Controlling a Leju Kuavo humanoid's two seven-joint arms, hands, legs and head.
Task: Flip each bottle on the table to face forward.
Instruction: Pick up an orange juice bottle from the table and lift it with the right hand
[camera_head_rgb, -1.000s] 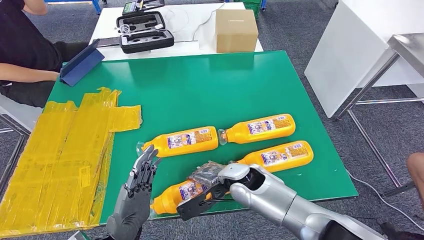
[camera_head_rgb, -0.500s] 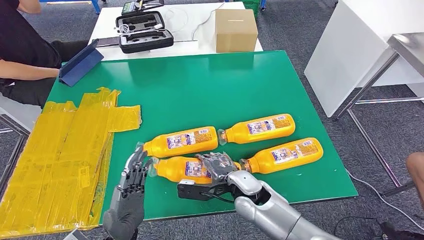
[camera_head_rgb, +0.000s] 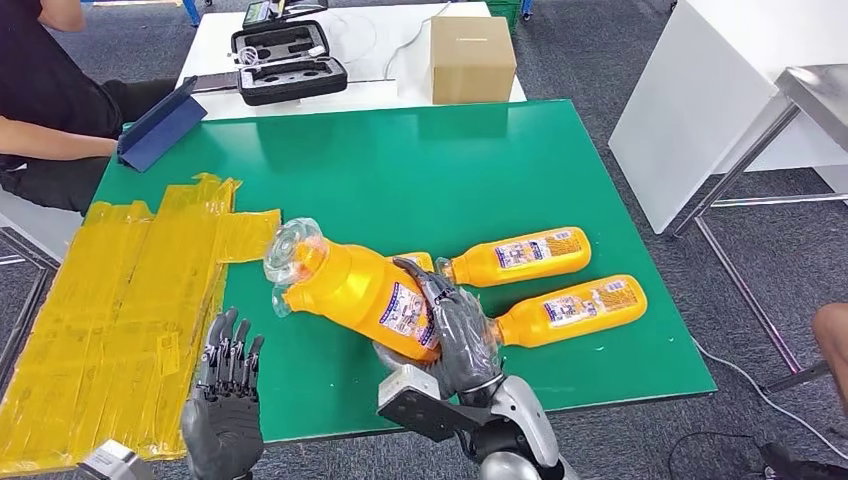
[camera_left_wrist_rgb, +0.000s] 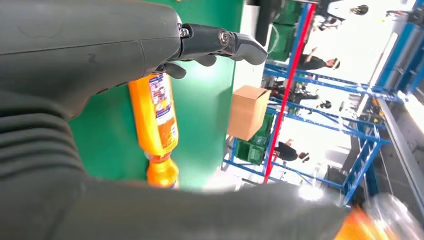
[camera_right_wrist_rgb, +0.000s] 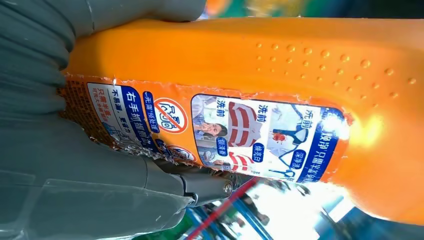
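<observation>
My right hand (camera_head_rgb: 455, 335) grips an orange bottle (camera_head_rgb: 350, 290) and holds it up above the green table (camera_head_rgb: 400, 170), its clear cap end pointing to the upper left. The right wrist view has that bottle's label (camera_right_wrist_rgb: 250, 130) close up against my fingers (camera_right_wrist_rgb: 210, 185). Two orange bottles lie on the table to the right, one farther back (camera_head_rgb: 520, 256) and one nearer (camera_head_rgb: 570, 311). Another bottle (camera_head_rgb: 415, 262) lies mostly hidden behind the raised one. My left hand (camera_head_rgb: 225, 395) is open, fingers up, at the table's front edge. The left wrist view shows a lying bottle (camera_left_wrist_rgb: 157, 125).
Crumpled yellow plastic sheets (camera_head_rgb: 130, 300) cover the table's left part. A cardboard box (camera_head_rgb: 472, 58) and a black case (camera_head_rgb: 288, 65) stand on the white table behind. A person sits at the back left (camera_head_rgb: 40, 110). A blue folder (camera_head_rgb: 160, 130) leans at the green table's far left corner.
My right hand has lifted the bottle off the table and raised it toward the camera, cap end up-left. My left hand has drawn back toward the front edge, away from the bottles.
</observation>
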